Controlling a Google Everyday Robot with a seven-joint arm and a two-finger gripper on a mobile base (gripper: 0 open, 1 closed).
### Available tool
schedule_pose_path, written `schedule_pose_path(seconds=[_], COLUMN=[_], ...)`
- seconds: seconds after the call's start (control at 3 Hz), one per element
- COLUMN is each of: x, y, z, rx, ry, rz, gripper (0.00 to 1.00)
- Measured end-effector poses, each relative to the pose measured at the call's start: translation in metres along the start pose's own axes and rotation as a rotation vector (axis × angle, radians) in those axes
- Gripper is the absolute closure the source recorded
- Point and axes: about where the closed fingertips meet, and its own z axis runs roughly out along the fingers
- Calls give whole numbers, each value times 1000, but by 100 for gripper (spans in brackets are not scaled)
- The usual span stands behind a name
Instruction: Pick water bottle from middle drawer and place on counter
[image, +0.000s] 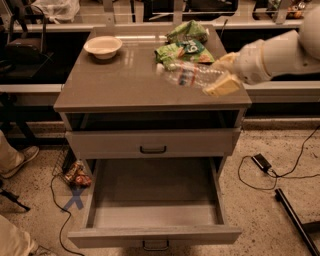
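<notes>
Grey-brown and glossy, the counter (115, 85) carries a pale round bowl (102, 46) at its back left corner, with only its own pale inside showing, and a heap of green snack bags (187, 42) towards the back right. Below it, the upper drawer (150, 142) stands a little way out, and what lies in the dark gap above its front I cannot tell. The middle drawer (155, 197) is pulled far out towards the camera, its smooth grey floor showing from wall to wall. My gripper (215, 76) reaches in from the right over the counter's right side, its two yellowish fingers (223, 86) clamped on the base end of the water bottle (185, 75), one above and one below. The bottle lies nearly level in my grasp, white cap pointing left, just in front of the snack bags. It looks clear, with a red-and-blue label band around its middle, and its outline is smeared. Whether it touches the counter I cannot tell. On the floor to the right lies a black cable (261, 161).
</notes>
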Motion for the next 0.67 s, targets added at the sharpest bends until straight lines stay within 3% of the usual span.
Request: schedule_pose_path(seconds=[0.67], x=[-6], y=[-53], z=[53], rx=[-29], ry=[90], rz=[81], gripper=[100])
